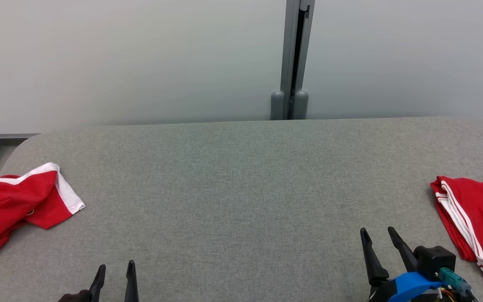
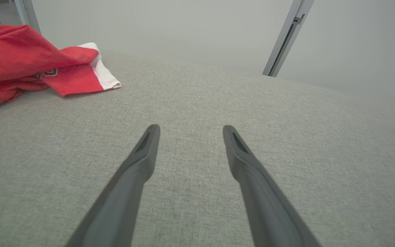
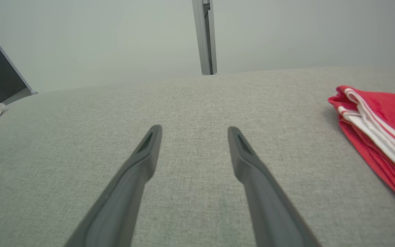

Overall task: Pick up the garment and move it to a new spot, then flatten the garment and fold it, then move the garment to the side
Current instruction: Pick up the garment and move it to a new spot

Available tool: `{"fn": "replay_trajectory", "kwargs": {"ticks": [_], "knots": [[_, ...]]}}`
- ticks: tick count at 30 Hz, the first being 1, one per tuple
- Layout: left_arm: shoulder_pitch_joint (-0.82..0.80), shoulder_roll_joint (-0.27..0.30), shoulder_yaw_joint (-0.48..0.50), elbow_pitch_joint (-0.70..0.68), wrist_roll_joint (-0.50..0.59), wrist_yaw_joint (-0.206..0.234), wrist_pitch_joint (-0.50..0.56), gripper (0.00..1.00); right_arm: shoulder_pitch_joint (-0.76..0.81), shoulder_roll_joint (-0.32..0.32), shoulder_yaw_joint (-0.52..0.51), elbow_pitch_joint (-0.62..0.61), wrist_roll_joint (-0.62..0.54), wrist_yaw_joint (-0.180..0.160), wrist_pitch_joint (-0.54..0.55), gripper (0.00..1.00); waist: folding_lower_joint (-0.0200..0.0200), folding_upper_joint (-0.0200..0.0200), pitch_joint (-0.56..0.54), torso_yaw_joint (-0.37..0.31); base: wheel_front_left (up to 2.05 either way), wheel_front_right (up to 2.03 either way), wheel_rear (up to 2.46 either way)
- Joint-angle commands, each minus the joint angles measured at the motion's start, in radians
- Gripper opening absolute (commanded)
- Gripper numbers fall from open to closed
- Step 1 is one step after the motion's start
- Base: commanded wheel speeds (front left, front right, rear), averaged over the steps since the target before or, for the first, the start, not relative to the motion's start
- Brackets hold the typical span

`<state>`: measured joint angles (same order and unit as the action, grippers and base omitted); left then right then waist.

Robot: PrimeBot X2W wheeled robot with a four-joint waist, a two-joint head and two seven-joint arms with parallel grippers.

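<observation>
Grey table (image 1: 241,176), crumpled red garment (image 1: 11,205) well left of open jaws

- I can read no words and no numbers in any of my 3 views.
- In the left wrist view I see 1 small mark (image 2: 49,72) with pale edges on the crumpled red garment (image 2: 12,55). It is tiny and partly under a fold. I cannot tell if it is letters or a number.
- The folded red garment (image 3: 386,113) has white stripes, and I can read nothing on it.
</observation>
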<state>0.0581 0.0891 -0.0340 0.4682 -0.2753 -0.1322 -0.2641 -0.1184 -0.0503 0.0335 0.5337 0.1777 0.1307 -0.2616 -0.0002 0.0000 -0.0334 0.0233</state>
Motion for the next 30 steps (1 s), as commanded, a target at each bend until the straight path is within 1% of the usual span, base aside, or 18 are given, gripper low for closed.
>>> {"fn": "replay_trajectory", "kwargs": {"ticks": [1, 6, 10, 14, 20, 21, 26, 30], "knots": [[0.006, -0.003, -0.001, -0.004, 0.006, 0.003, 0.0, 1.0, 0.014, -0.002, -0.001, -0.004, 0.006, 0.0, -0.004, 1.0, 0.0002, 0.0, -0.001, 0.001, 0.0, 0.0, 0.0], [-0.012, -0.004, -0.003, -0.003, 0.005, 0.003, 0.0, 1.0, 0.008, -0.002, 0.006, -0.004, 0.004, 0.0, -0.004, 1.0, 0.0002, 0.0, 0.01, 0.019, 0.0, 0.0, 0.0], [-0.025, -0.005, 0.004, 0.005, -0.005, 0.003, 0.0, 1.0, 0.002, -0.002, 0.022, 0.001, 0.007, 0.0, -0.004, 1.0, 0.0002, 0.0, 0.025, 0.064, 0.0, 0.0, 0.0], [-0.031, 0.003, 0.006, 0.016, -0.011, 0.003, 0.0, 1.0, -0.004, -0.002, 0.052, 0.007, 0.018, 0.0, -0.004, 1.0, 0.0002, 0.0, 0.042, 0.14, 0.0, 0.0, 0.0], [-0.043, 0.021, 0.024, 0.034, -0.023, 0.003, 0.0, 1.0, -0.029, -0.002, 0.104, 0.012, 0.037, 0.0, -0.004, 1.0, 0.0002, 0.0, 0.063, 0.28, 0.0, 0.0, 0.0], [-0.043, 0.021, 0.024, 0.034, -0.023, 0.003, 0.0, 1.0, -0.029, -0.002, 0.104, 0.012, 0.037, 0.0, -0.004, 1.0, 0.0002, 0.0, 0.063, 0.28, 0.0, 0.0, 0.0], [-0.036, 0.03, 0.055, 0.05, -0.024, 0.003, 0.0, 1.0, -0.047, -0.003, 0.143, 0.018, 0.056, 0.0, -0.004, 1.0, 0.0002, 0.0, 0.068, 0.388, 0.0, 0.0, 0.0], [-0.02, 0.035, 0.086, 0.061, -0.025, 0.003, 0.0, 1.0, -0.062, -0.003, 0.177, 0.025, 0.069, 0.0, -0.004, 1.0, 0.0002, 0.0, 0.07, 0.443, 0.0, 0.0, 0.0]]}}
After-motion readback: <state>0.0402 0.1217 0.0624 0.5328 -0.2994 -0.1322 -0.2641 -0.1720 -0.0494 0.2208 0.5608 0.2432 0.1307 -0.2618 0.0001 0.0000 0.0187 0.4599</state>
